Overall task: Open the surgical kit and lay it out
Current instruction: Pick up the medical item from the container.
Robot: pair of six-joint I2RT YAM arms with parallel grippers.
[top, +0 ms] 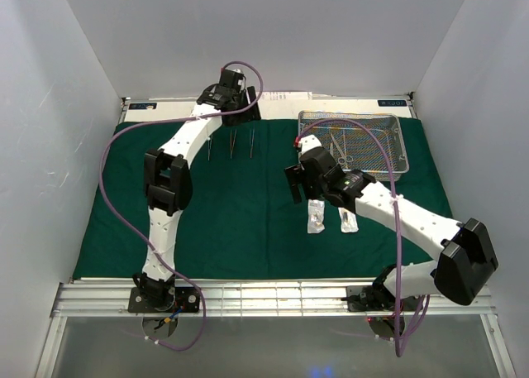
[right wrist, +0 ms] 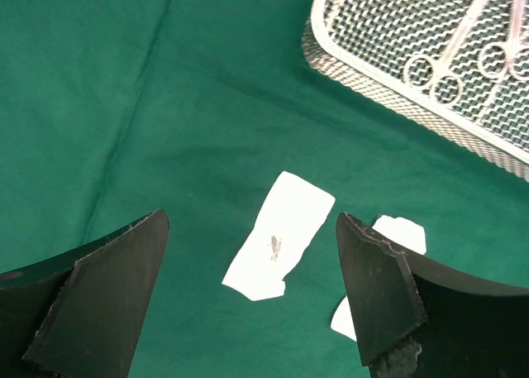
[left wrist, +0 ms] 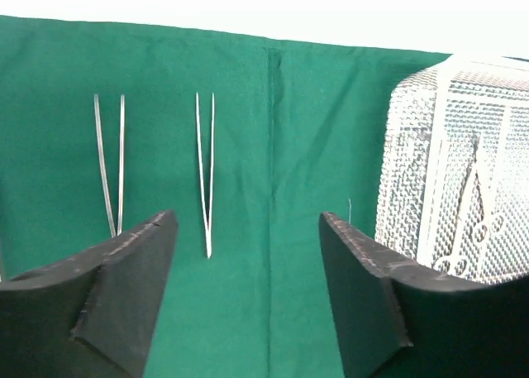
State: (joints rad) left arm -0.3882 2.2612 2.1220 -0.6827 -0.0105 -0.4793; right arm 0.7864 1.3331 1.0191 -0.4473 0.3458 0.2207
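My left jaws stand apart over the green cloth (left wrist: 289,130), two forceps (left wrist: 204,175) lying just ahead. My right jaws stand apart above a packet (right wrist: 278,236), with the mesh tray (right wrist: 372,84) beyond.

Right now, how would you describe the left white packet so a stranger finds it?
On the green cloth, find the wire-mesh tray at the far right. In front of it, under the right gripper, lies the white packet. Unlike its neighbour farther right, it sits toward the cloth's middle.
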